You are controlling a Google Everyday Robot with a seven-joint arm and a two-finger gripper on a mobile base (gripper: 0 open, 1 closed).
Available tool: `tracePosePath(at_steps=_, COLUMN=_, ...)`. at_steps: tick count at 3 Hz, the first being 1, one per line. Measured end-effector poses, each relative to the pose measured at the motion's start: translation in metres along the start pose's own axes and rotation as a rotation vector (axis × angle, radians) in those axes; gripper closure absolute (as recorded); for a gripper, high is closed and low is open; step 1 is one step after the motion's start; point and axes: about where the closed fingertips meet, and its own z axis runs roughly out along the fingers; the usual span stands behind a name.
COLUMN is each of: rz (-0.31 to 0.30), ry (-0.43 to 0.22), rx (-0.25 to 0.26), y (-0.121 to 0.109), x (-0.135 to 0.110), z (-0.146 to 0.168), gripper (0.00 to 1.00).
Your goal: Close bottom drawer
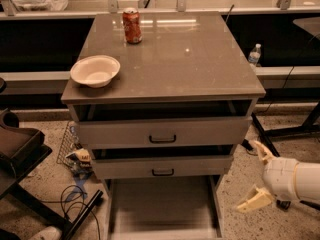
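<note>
The bottom drawer (161,204) is seen pulled far out at the foot of the cabinet (252,107), its long grey tray exposed below the middle drawer (162,167). The middle drawer and the top drawer (162,132) are both shut. The hand (256,177) is held low to the right of the cabinet, near the bottom drawer's right side but apart from it; its two pale fingers (262,152) are spread wide and nothing is gripped. On the cabinet's tabletop (190,59), a white bowl (95,70) is placed at the front left and a red can (132,26) at the back.
</note>
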Motion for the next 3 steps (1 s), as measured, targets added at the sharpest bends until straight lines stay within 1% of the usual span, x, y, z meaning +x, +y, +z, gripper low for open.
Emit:
tracePosePath(at_steps=1, rz=-0.037, ry=0.080, rx=0.020, y=0.003, x=0.019, z=0.018, gripper=0.00)
tracePosePath(at_steps=2, rz=-0.036, ry=0.274, rx=0.032, y=0.021, x=0.028, z=0.009, gripper=0.00)
tracePosePath(at_steps=3, rz=-0.006, ry=0.256, rx=0.039, y=0.019, x=0.024, z=0.010, gripper=0.00)
